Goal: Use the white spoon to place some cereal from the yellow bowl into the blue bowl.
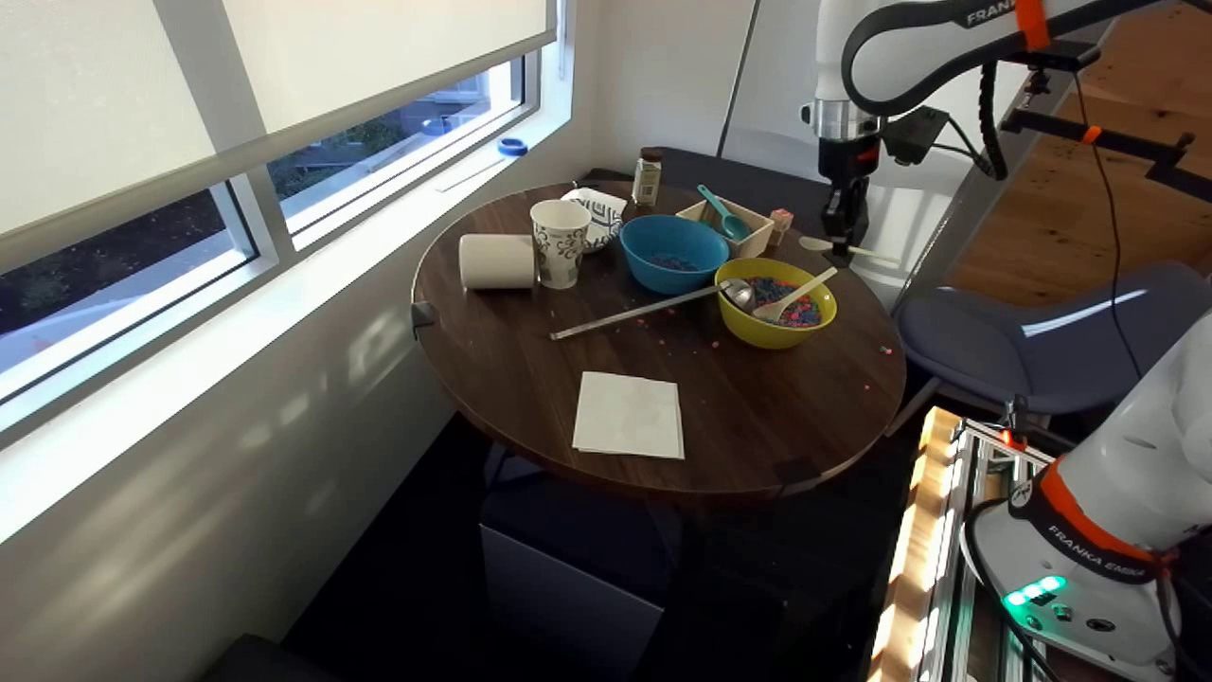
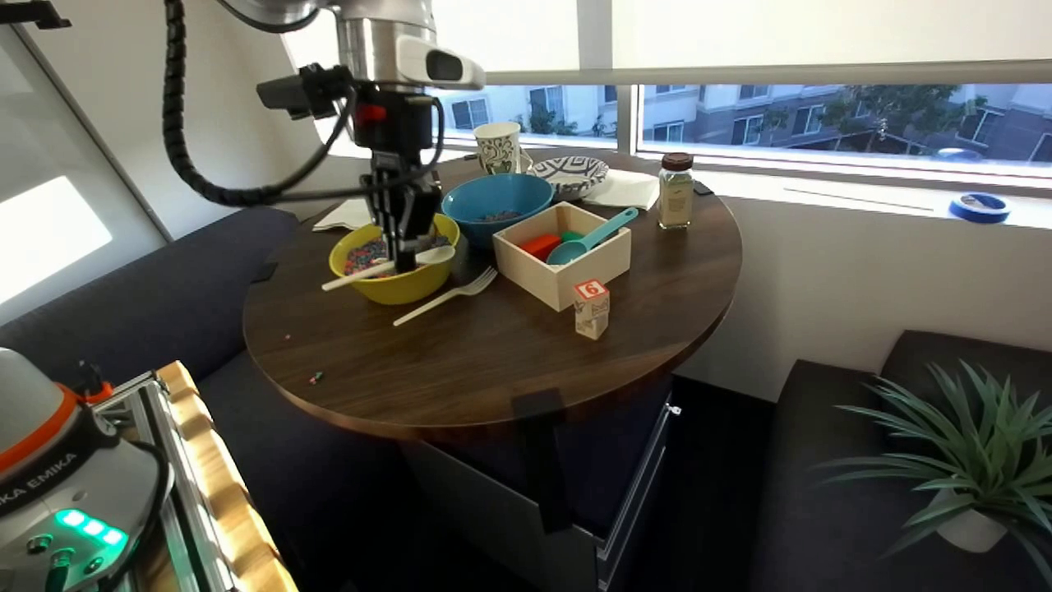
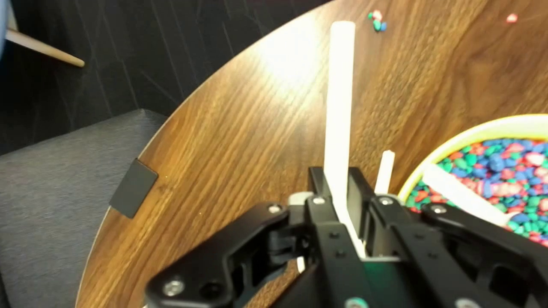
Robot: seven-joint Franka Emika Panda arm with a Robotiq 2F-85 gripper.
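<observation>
My gripper (image 1: 839, 254) is shut on the white spoon (image 1: 876, 255) by its handle and holds it roughly level above the table, beside the yellow bowl (image 1: 765, 333). In an exterior view the spoon (image 2: 436, 256) and gripper (image 2: 403, 259) overlap the yellow bowl (image 2: 404, 289). In the wrist view the spoon's handle (image 3: 341, 85) sticks out ahead between the fingertips (image 3: 336, 179); its head is hidden. The yellow bowl (image 3: 509, 126) is at right, full of red, blue and green cereal. The blue bowl (image 1: 663, 277), also in an exterior view (image 2: 485, 195), has some cereal inside.
A second whitish spoon (image 1: 797, 293) and a long-handled metal ladle (image 1: 634, 313) rest in the yellow bowl. A white fork (image 2: 448, 296) lies beside it. A wooden box (image 2: 534, 275) with a teal scoop, a block stack (image 2: 592, 309), jar (image 2: 675, 193) and paper cup (image 1: 559, 244) stand nearby.
</observation>
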